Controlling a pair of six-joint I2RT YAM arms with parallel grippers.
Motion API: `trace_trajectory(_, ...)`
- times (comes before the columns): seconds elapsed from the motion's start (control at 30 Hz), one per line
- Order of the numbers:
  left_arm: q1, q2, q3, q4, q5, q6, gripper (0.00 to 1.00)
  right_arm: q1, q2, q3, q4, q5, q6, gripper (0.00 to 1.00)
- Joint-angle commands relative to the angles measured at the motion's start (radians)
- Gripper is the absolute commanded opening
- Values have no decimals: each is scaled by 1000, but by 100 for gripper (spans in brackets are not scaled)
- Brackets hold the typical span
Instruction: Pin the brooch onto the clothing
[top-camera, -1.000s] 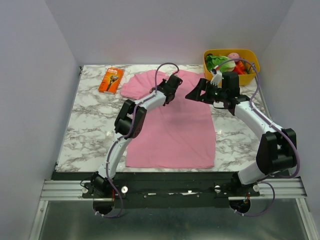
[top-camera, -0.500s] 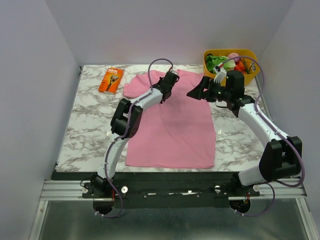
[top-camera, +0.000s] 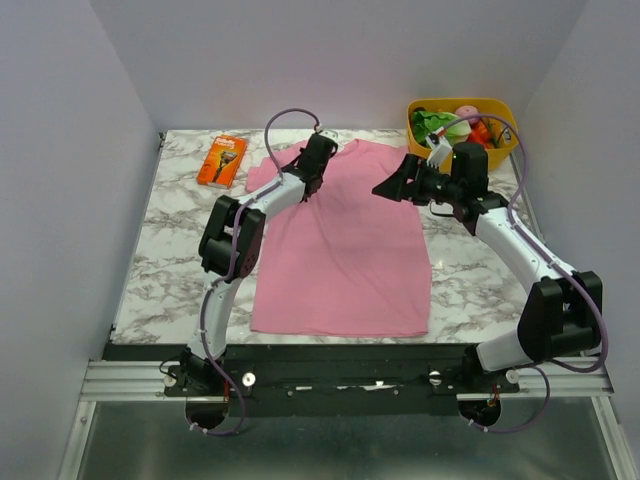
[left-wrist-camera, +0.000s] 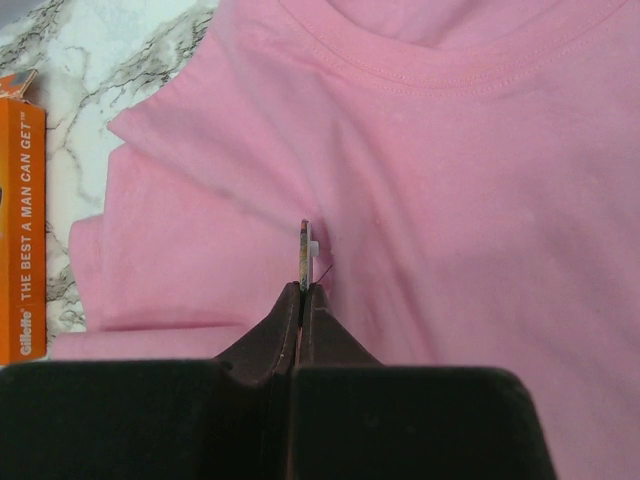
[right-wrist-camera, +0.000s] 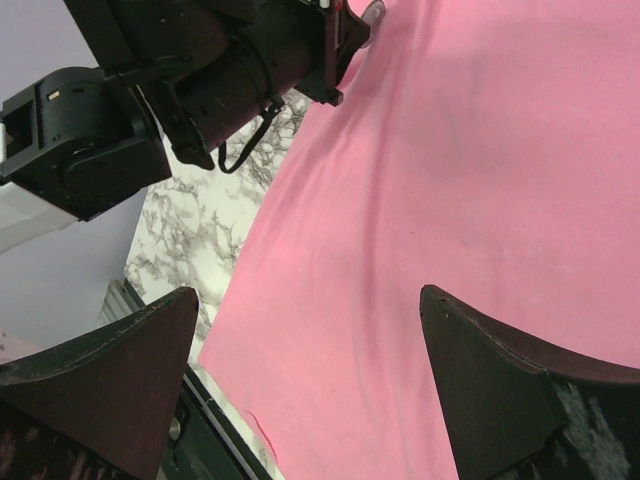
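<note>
Bright, even light; soft shadows, little blur.

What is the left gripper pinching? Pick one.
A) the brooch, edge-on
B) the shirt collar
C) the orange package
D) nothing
A: the left wrist view shows the left gripper shut on the thin brooch, edge-on, with the pink T-shirt behind it.

The brooch (left-wrist-camera: 305, 250), a thin dark disc edge-on, stands upright pinched in the left gripper's (left-wrist-camera: 303, 292) tips. The pink shirt (left-wrist-camera: 460, 200) lies flat beneath, collar ahead.

The package (top-camera: 221, 160) lies left of the clothing (top-camera: 345, 250), the bin (top-camera: 445, 102) right
</note>
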Motion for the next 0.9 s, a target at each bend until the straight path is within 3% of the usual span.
trace_trajectory(0.0,20,-91,-85,129,109,-74,0,-4,40,-13,62,-49,18,100)
trace_trajectory(0.47,82,-191,-265,360,348,-181,0,46,292,148,103,-62,60,97)
trace_trajectory(0.87,142,-244,-418,600,606,-259,0,94,574,391,103,-51,141,81)
